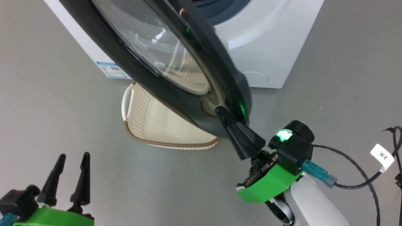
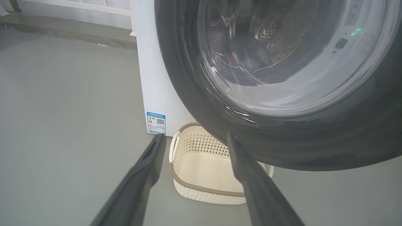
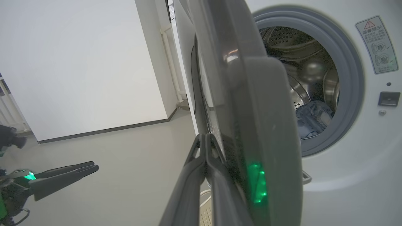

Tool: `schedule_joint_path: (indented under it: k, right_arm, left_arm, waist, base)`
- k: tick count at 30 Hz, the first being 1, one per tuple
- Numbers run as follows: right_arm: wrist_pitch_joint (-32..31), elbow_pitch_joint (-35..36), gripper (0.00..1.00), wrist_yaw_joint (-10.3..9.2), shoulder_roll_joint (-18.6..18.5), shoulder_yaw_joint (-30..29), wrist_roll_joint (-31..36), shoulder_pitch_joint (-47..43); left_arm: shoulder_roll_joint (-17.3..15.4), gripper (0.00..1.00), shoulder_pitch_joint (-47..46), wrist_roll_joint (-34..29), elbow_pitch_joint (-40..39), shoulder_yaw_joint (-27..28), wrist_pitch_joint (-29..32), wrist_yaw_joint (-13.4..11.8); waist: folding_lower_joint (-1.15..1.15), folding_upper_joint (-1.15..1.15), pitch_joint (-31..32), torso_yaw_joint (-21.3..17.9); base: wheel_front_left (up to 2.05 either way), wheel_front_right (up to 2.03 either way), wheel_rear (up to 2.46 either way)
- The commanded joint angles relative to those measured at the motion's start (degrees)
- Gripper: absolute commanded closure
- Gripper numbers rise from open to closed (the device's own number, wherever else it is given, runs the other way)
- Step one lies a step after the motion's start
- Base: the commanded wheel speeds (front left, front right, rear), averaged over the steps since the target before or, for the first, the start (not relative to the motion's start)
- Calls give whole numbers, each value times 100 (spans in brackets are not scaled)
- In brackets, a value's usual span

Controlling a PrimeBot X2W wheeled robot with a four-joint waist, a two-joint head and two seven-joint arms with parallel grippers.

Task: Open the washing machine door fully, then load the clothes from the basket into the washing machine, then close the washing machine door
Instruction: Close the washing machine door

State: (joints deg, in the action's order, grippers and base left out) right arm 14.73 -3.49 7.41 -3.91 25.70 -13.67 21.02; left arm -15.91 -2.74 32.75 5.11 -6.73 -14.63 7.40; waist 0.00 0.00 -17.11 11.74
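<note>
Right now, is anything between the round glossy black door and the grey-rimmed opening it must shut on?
Nothing visible. The light blue clothes lie inside the steel drum, behind the grey gasket, and the shut right gripper rests against the outer side of the glossy black door.

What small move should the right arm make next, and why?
Probably push the round glossy black door toward the white washer with the shut right tool: the cream perforated basket looks empty, blue fabric lies in the steel drum.
</note>
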Motion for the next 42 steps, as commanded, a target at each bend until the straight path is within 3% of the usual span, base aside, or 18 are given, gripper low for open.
schedule_joint_path:
  k: [1, 18, 42]
  right_arm:
    - [27, 107, 100, 8, 103, 25, 48, 93]
    - [27, -483, 100, 8, 103, -871, 395, 1531]
    - [27, -1265, 100, 8, 103, -2003, 1021, 3518]
  left_arm:
    - [-228, 0, -222, 43, -137, 188, -37, 9]
    - [-454, 0, -807, 353, -243, -196, -37, 9]
    - [-485, 0, -1720, 642, -401, -729, -37, 9]
  waist:
    - [0, 0, -95, 7]
    - [0, 0, -946, 273]
    - [0, 0, -1950, 537]
  base:
    - [0, 0, 0]
    - [0, 0, 0]
    - [0, 0, 0]
